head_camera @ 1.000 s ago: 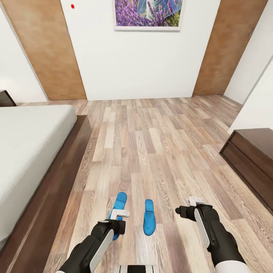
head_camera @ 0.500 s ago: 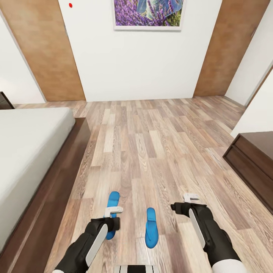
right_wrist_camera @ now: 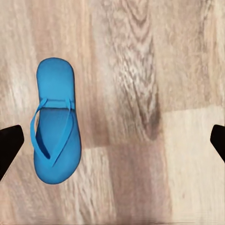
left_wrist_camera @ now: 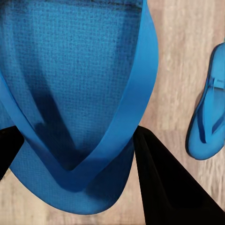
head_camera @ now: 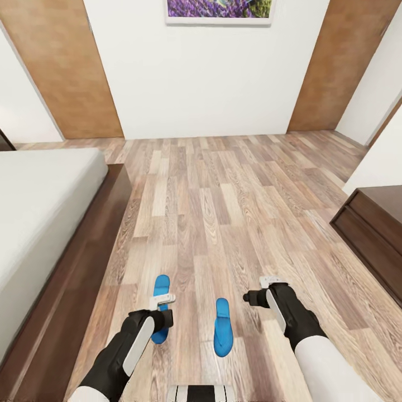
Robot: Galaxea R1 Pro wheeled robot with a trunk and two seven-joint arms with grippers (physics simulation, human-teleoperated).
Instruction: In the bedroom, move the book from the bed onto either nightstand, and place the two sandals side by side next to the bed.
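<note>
My left gripper (head_camera: 162, 320) is shut on one blue sandal (head_camera: 161, 286), holding it low over the wood floor a short way from the bed (head_camera: 39, 206). Up close in the left wrist view, that sandal (left_wrist_camera: 79, 84) sits between the black fingers (left_wrist_camera: 161, 187) of my left gripper (left_wrist_camera: 75, 140). The other sandal (head_camera: 223, 334) lies flat on the floor between my arms, and appears again as the sandal (right_wrist_camera: 54, 136) in the right wrist view. My right gripper (head_camera: 252, 297) hovers open just right of it, nothing between the jaws of the right gripper (right_wrist_camera: 112, 138). The book is out of view. A dark corner of the nightstand (head_camera: 3, 142) peeks past the bed.
The bed's dark wooden frame (head_camera: 84, 268) runs along the left. A low dark-brown cabinet (head_camera: 371, 229) stands at the right edge. Ahead are a white wall with a purple picture (head_camera: 219, 10) and brown wall panels (head_camera: 70, 72). Open plank floor (head_camera: 223, 206) lies between.
My left gripper has carried its sandal to the left, toward the bed, widening the gap to the sandal on the floor. The view has shifted a little as well.
</note>
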